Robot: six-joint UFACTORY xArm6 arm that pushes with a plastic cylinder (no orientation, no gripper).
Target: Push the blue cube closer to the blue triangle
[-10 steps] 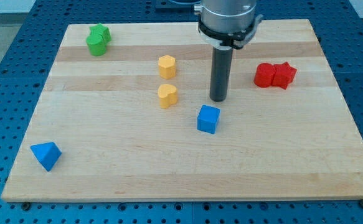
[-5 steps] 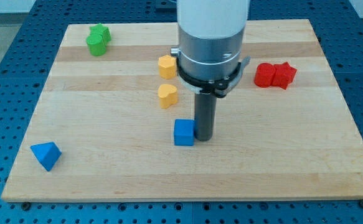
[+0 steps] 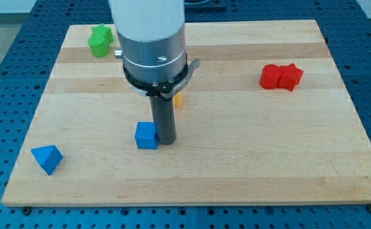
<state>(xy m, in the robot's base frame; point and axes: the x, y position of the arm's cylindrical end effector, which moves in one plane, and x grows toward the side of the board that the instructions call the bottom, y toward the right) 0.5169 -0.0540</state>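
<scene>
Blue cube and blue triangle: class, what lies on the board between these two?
Nothing: in the camera view only bare wood separates the blue cube from the blue triangle. My tip touches the cube's right side.

- The board looks like pale wood in glued strips, smooth and matt, with faint grain.
- The blue cube and blue triangle look like matt plastic.
- The rod down to my tip is dark and dull.
- The collar above it is brushed grey metal with a soft sheen.
</scene>
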